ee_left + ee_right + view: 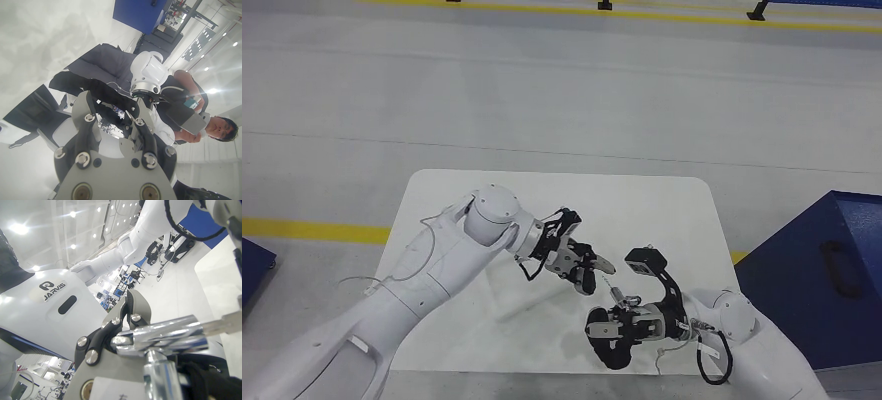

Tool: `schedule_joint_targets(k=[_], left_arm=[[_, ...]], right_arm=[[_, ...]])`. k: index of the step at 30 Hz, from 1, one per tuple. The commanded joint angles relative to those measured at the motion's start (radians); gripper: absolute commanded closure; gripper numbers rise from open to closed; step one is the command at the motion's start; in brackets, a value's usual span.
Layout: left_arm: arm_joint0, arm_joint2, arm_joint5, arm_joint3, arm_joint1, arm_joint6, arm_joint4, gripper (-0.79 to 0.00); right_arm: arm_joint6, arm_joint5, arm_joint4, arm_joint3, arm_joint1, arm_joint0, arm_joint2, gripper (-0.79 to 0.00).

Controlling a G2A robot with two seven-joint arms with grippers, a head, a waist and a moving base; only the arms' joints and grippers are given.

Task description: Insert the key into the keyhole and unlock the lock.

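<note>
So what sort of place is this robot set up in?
Most likely a large robotics lab or workshop hall. It has a smooth grey floor marked with a yellow line, a high ceiling with rows of lights, and office chairs among equipment in the background.

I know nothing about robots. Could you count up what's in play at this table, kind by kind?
2 arms: left arm, right arm
1 lock, held in the right arm's jaws
1 key, at the lock
1 table
Total: 5
</note>
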Motion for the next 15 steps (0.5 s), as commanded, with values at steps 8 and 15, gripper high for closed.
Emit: schedule_joint_targets(k=[8, 15], left_arm=[[0.018, -0.022, -0.043, 0.033, -0.009, -0.056, -0.037, -0.308], [0.001, -0.079, -0.006, -0.03, 0.0, -0.118, -0.085, -0.332]], right_arm=[[-0.006, -0.006, -0.02, -0.008, 0.0, -0.003, 0.027, 0.0], [-0.017, -0.017, -0.046, 0.099, -0.008, 0.002, 0.005, 0.0]])
